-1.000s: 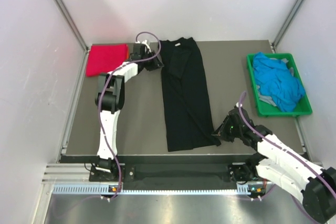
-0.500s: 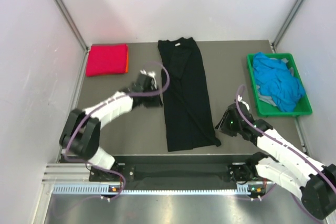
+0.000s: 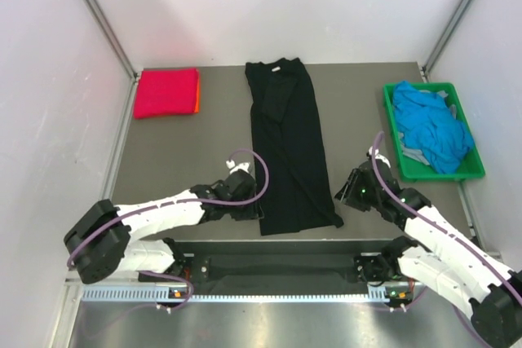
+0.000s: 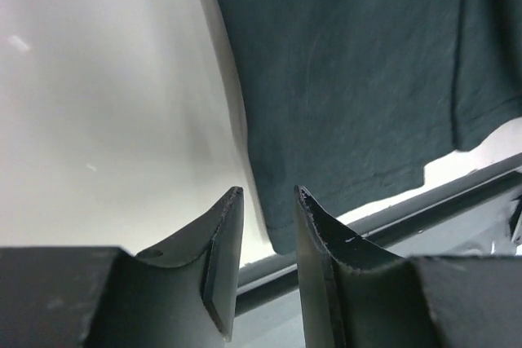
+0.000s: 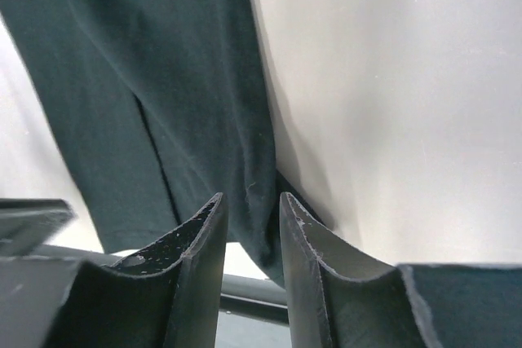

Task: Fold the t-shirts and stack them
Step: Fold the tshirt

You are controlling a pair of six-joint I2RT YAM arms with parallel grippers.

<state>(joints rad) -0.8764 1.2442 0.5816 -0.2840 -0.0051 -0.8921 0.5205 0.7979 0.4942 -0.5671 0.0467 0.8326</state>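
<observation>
Black shirt (image 3: 287,152): your left gripper (image 4: 267,193) now joins the right gripper (image 5: 251,197) at its near hem. Both apart, empty; crosswise fold looks next.

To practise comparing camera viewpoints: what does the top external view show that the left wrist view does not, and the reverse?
Only top external: the folded magenta-red t-shirt, the green crate of blue t-shirts, and the right tool. Only left wrist: the empty gap between the fingers of the left tool. Both: the near hem of the black t-shirt lying on the table.
</observation>
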